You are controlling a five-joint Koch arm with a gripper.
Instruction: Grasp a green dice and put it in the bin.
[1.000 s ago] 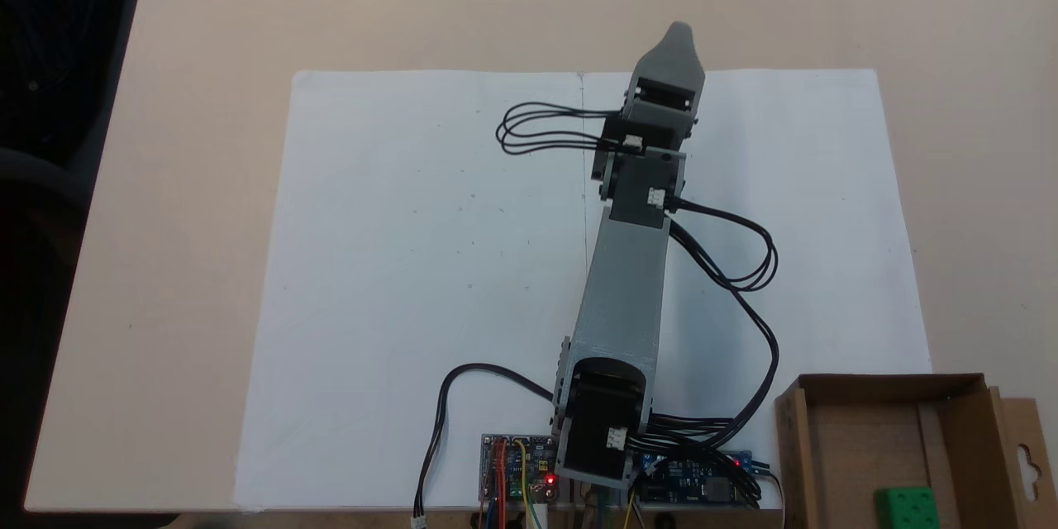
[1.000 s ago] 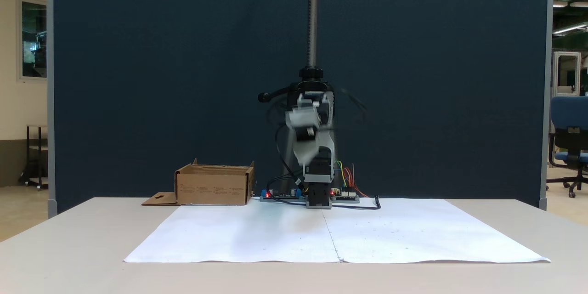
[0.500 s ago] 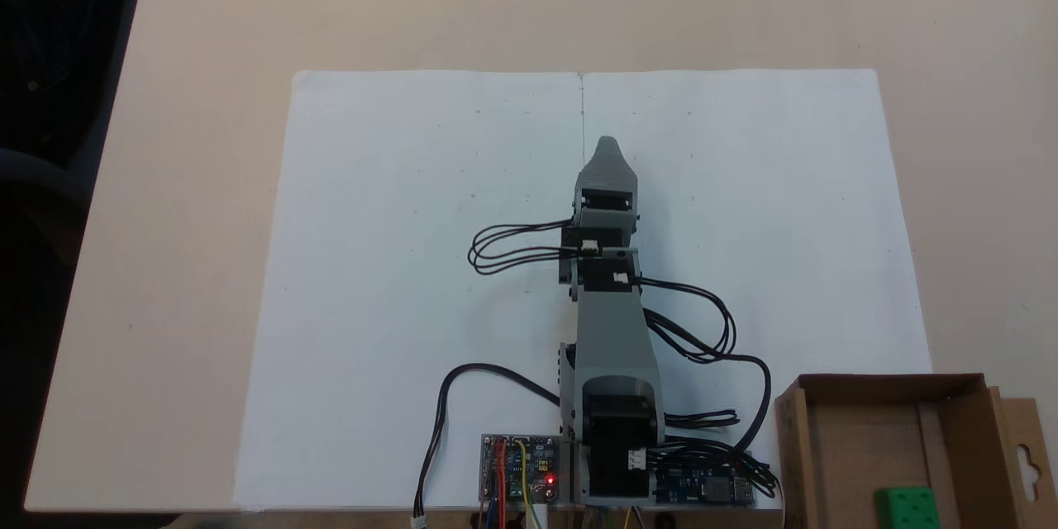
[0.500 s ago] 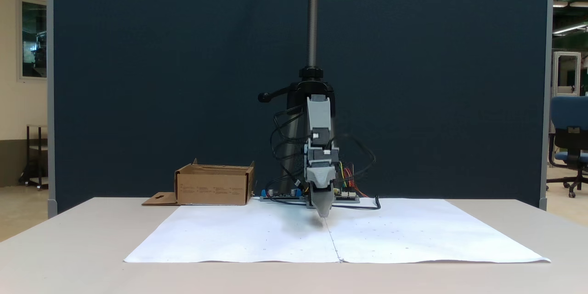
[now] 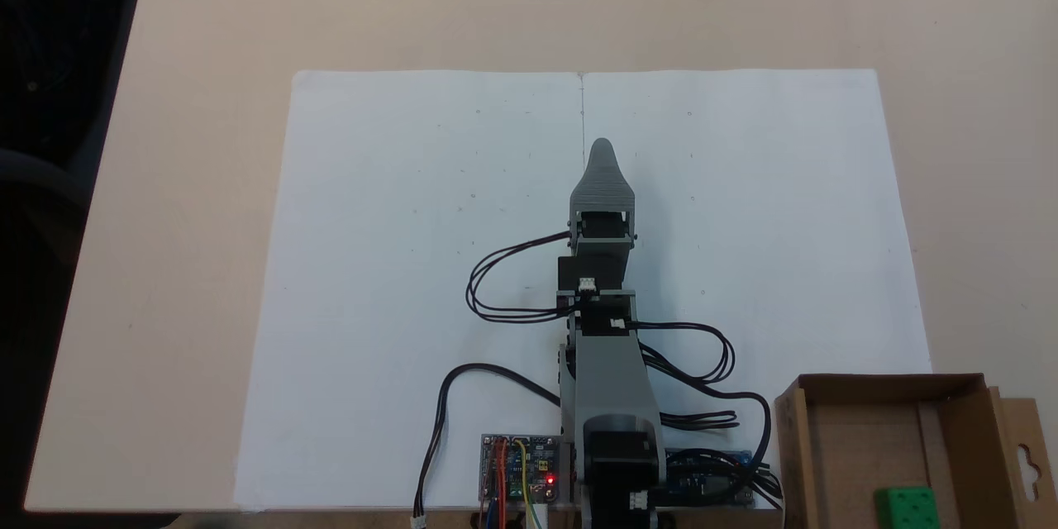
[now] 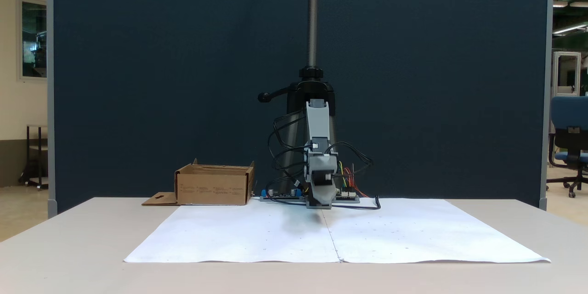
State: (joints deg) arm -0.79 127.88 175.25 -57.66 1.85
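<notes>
The green dice (image 5: 907,506) lies inside the bin (image 5: 860,387), a brown cardboard box at the bottom right of the top-down fixed view. In the front fixed view the bin (image 6: 213,187) stands left of the arm's base, and its walls hide the dice. My gripper (image 5: 602,152) points away from the base along the paper's centre crease, far from the bin and holding nothing visible. It hangs low over the paper in the front fixed view, gripper (image 6: 321,201). A single grey tip shows, so whether the jaws are apart is unclear.
A large white paper sheet (image 5: 397,264) covers the middle of the beige table (image 5: 207,58). Circuit boards (image 5: 519,467) and black cable loops (image 5: 496,289) sit around the arm's base. A flat cardboard flap (image 6: 158,199) lies beside the bin. A dark partition stands behind.
The arm has pulled back from a raised, stretched-out pose on the right of the crease and folded down low over the paper's centre. The dice stayed in the bin.
</notes>
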